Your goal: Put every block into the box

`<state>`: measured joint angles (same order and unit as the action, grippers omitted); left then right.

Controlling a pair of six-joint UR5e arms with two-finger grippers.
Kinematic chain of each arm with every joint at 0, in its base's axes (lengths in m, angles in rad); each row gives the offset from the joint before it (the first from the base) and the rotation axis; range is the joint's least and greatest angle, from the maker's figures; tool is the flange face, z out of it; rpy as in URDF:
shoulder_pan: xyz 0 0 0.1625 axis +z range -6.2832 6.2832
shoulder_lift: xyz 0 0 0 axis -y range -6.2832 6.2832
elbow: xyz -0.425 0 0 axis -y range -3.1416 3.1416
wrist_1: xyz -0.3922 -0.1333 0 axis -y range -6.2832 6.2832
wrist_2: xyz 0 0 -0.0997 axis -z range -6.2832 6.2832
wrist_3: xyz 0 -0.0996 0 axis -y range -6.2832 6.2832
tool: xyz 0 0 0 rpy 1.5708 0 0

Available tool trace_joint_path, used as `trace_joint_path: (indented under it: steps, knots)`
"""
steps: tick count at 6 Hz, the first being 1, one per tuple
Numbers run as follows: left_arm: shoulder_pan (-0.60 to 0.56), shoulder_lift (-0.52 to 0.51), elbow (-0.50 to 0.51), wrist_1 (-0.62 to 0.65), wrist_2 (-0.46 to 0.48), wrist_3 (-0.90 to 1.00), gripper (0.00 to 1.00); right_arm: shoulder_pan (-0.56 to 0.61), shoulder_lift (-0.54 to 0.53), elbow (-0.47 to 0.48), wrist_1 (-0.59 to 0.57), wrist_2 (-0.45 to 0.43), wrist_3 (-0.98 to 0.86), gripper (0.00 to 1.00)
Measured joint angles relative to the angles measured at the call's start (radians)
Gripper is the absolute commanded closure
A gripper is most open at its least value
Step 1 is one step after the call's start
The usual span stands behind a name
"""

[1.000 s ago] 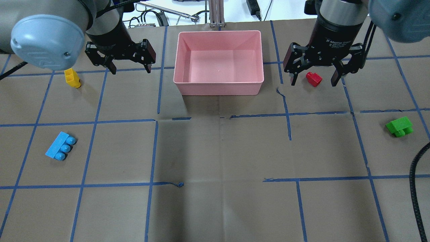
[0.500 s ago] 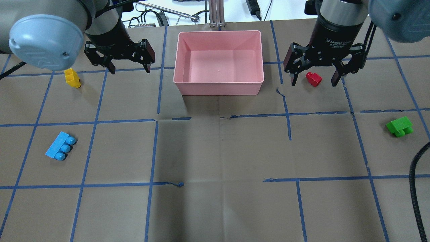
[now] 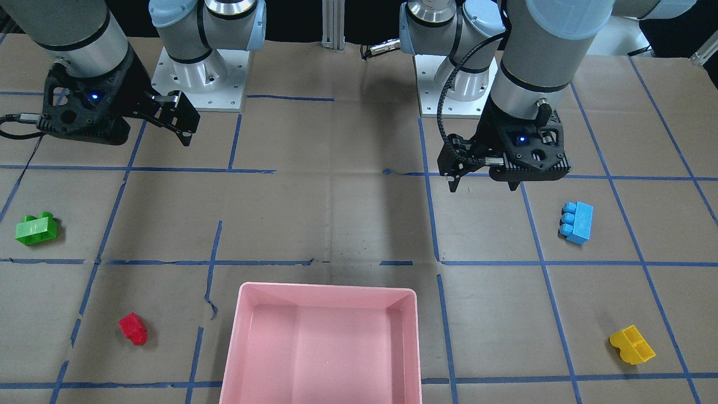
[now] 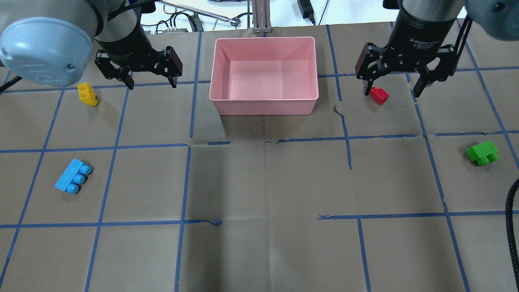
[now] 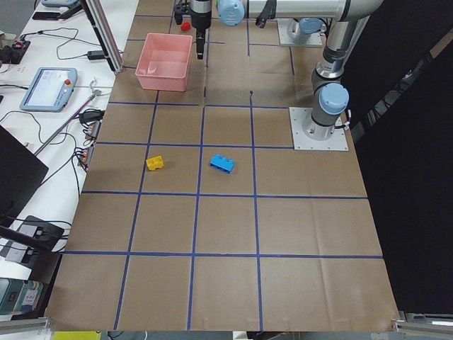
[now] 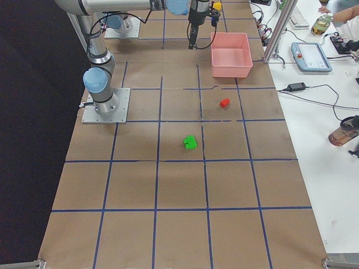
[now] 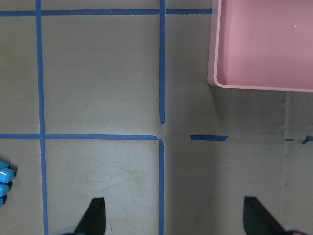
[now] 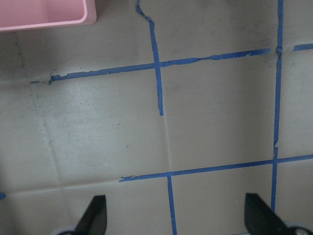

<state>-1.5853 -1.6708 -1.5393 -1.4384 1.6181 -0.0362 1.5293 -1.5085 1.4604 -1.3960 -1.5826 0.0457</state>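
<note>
The pink box (image 4: 263,106) stands at the table's far middle with nothing in it; it also shows in the front view (image 3: 241,336). The yellow block (image 4: 87,94) lies left of it and the light blue block (image 4: 73,176) nearer on the left. The red block (image 4: 379,95) lies right of the box and the green block (image 4: 481,153) at the right edge. My left gripper (image 4: 152,83) and right gripper (image 4: 392,87) are open and empty, held high above the table. The wrist views show bare paper between the fingers.
Blue tape lines grid the brown paper table top. A black cable (image 4: 510,227) hangs at the right edge. The arm bases (image 3: 196,78) stand on the robot's side. A metal post (image 4: 261,16) and cables lie past the far edge behind the box.
My right gripper has moved right and a little farther away, so the red block now shows near its left finger. My left gripper has shifted slightly left. No block has moved.
</note>
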Motion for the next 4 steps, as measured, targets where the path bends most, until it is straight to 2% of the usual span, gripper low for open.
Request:
trace_joint_path:
  steps: [2, 4]
  knots:
    - [0.164, 0.017, -0.052, -0.017, 0.007, 0.194, 0.00, -0.169, 0.004, 0.007, -0.004, -0.006, -0.349, 0.00]
    - [0.384, 0.004, -0.119, 0.016, 0.050, 0.548, 0.01, -0.367, 0.016, 0.014, -0.054, -0.033, -0.705, 0.00]
